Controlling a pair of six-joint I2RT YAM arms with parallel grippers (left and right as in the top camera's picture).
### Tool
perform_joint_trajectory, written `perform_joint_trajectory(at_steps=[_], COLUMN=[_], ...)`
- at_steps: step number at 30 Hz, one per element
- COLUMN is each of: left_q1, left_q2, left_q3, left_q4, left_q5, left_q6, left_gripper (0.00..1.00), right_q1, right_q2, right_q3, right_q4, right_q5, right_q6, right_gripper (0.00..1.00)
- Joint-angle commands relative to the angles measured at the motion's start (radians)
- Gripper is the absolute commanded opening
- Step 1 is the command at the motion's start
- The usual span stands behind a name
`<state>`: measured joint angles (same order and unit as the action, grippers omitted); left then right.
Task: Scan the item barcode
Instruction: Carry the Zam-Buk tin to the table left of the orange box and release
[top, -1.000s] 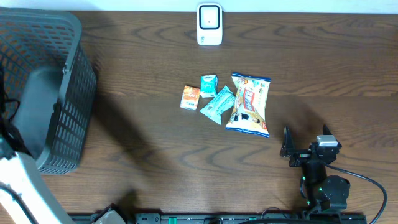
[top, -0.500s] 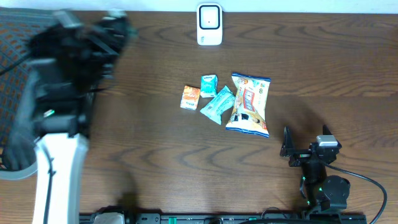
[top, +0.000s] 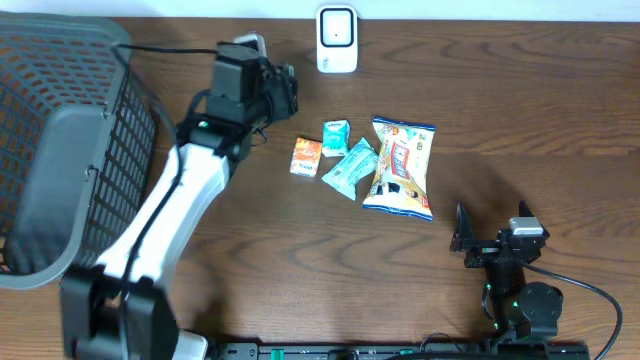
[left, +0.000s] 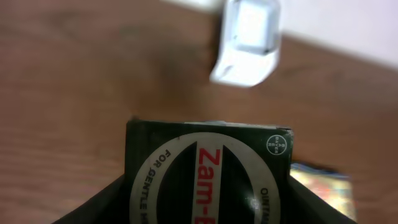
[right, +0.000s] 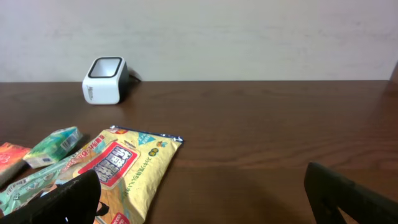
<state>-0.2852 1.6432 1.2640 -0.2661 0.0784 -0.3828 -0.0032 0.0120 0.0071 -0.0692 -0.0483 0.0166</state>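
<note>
Dark-green ointment box (left: 208, 180) tight within left tool (top: 285, 90), scanner (top: 337, 40) ahead, snack packets (top: 400, 165) beside; right tool (top: 460, 230) apart.

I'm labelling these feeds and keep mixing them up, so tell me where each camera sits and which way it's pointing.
Overhead: fixed above the table, looking straight down; shows the left gripper near the scanner, the right gripper lower right.
Left wrist: behind the left gripper, facing the scanner over a green box between its own fingers.
Right wrist: low over the table, facing the far wall; its own fingers frame mostly bare table, the snack bag by the left one.
Shared: all three show the scanner.
</note>
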Motion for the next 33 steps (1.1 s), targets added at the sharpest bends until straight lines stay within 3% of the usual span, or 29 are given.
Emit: perform_joint_trajectory(at_steps=[1,6,14,18,20,22,27,33], left_q1=[0.000,0.000,0.000,0.000,0.000,0.000,0.000,0.000], left_q2=[0.079,0.195,0.285,0.285,0.285,0.283,0.206,-0.026], left_q3=[-0.003,-0.003,-0.003,-0.003,-0.003,-0.003,-0.003,-0.003], left_q4=[-0.016,-0.024,-0.028,-0.040,-0.047,-0.047,-0.047,-0.064], left_q5=[-0.079,-0.079,-0.079,-0.079,-0.079,-0.079,-0.079,-0.080], left_q6=[0.065,0.064,0.064,0.065,0.065,0.065,0.065,0.065], left_gripper=[0.55,0.56,0.72,0.74,0.84,0.84,0.84,0.87], right_q1=[0.011,0.011,0.011,0.011,0.011,0.011,0.011,0.011], right_q2=[-0.005,-0.005,-0.005,-0.005,-0.005,-0.005,-0.005,-0.005], right_q3=[-0.002,-0.002,-0.002,-0.002,-0.002,-0.002,-0.002,-0.002], right_q4=[-0.004,-0.004,-0.004,-0.004,-0.004,-0.004,-0.004,-0.004], right_q5=[0.005,0.005,0.005,0.005,0.005,0.005,0.005,0.005], right_q6=[-0.003,-0.003,-0.003,-0.003,-0.003,-0.003,-0.003,-0.003], right_gripper=[0.99,0.99,0.99,0.99,0.99,0.99,0.99,0.99])
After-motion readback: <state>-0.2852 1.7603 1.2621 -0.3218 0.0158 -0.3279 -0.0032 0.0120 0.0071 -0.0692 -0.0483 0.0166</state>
